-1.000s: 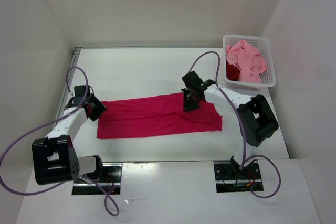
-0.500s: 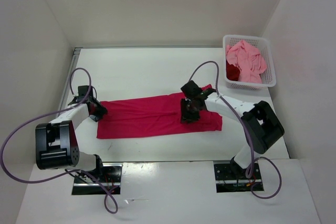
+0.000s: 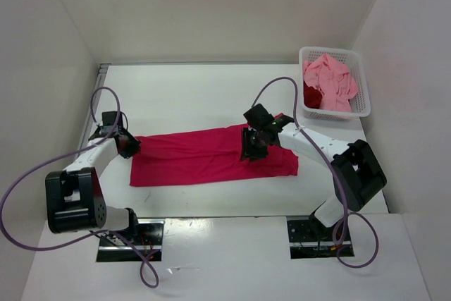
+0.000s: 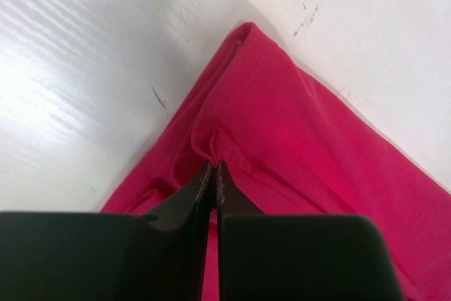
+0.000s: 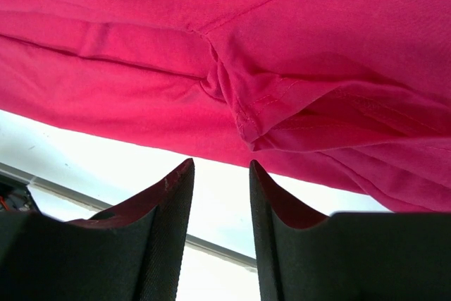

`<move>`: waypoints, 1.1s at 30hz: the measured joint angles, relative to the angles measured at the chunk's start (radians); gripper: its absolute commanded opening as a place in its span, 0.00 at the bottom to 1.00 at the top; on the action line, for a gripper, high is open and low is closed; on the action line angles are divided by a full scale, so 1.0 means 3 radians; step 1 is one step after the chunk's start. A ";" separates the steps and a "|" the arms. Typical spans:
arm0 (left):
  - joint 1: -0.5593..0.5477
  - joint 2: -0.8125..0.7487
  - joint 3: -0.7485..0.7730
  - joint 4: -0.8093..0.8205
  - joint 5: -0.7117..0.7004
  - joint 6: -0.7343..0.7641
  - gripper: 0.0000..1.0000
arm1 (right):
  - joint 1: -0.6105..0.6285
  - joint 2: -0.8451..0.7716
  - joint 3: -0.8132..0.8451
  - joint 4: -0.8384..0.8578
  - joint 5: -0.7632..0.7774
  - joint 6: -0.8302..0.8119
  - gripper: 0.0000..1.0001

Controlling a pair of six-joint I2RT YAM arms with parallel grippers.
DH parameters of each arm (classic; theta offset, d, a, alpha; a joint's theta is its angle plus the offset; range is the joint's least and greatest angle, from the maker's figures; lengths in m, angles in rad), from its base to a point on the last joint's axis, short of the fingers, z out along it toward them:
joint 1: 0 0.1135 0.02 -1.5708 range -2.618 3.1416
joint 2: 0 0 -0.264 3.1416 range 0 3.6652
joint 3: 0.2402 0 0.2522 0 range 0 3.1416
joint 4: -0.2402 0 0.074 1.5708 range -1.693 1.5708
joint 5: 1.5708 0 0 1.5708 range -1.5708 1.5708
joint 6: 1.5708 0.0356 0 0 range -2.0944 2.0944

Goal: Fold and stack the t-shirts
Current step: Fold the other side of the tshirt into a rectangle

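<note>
Bright magenta-red cloth t-shirt [image 3: 197,156] lying flat as long band on white table [image 3: 190,96]. Left gripper [image 4: 213,174] fingers together, seemingly nipping end pucker. Right gripper [image 5: 220,167] jaws apart, empty, hovering by bunched seam. I am aiming for deep bite there, both ends lifting level.

A magenta-red t-shirt [image 3: 211,154] lies spread in a long band across the middle of the white bench [image 3: 197,93], with a crease running along its length. The left gripper [image 3: 129,148] is down at the shirt's left end. The right gripper [image 3: 254,147] is over the cloth right of its middle. In the far right corner stands a white mesh basket [image 3: 338,113]. It holds a crumpled salmon pink t-shirt [image 3: 330,79], and a dark crimson t-shirt [image 3: 311,95] shows at that shirt's left edge.
</note>
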 measured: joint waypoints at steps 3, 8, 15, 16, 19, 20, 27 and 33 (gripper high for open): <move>0.0000 -0.0295 -0.0055 -0.0102 0.0001 -0.0004 0.10 | 0.0000 0.0000 0.0001 0.0003 0.0011 -0.0022 0.43; 0.0000 -0.0773 -0.0108 -0.0314 0.0033 -0.0064 0.10 | 0.0000 0.0020 0.0032 0.0001 0.0033 -0.0070 0.47; 0.0000 -0.0907 -0.0153 -0.0515 0.0039 -0.0216 0.28 | 0.0000 0.0038 0.0112 -0.0014 0.0039 -0.0156 0.58; 0.0000 -0.0931 -0.0153 -0.0559 0.0039 -0.0239 0.34 | 0.0000 0.0032 0.0112 -0.0029 0.0038 -0.0169 0.59; 0.0000 -0.1011 -0.0153 -0.0675 0.0041 -0.0331 0.49 | 0.0000 -0.0001 0.0112 -0.0064 0.0041 -0.0189 0.59; 0.0000 -0.1035 -0.0151 -0.0710 0.0041 -0.0361 0.49 | 0.0000 -0.0014 0.0112 -0.0071 0.0042 -0.0195 0.50; -0.0080 -0.1031 0.0112 -0.0782 -0.0004 -0.0324 0.27 | -0.0006 0.0042 0.0261 -0.0079 0.0076 -0.0257 0.09; -0.0635 -0.0417 0.0211 -0.0196 0.0214 -0.0366 0.26 | -0.0137 0.0226 0.0398 0.0004 0.0089 -0.0271 0.05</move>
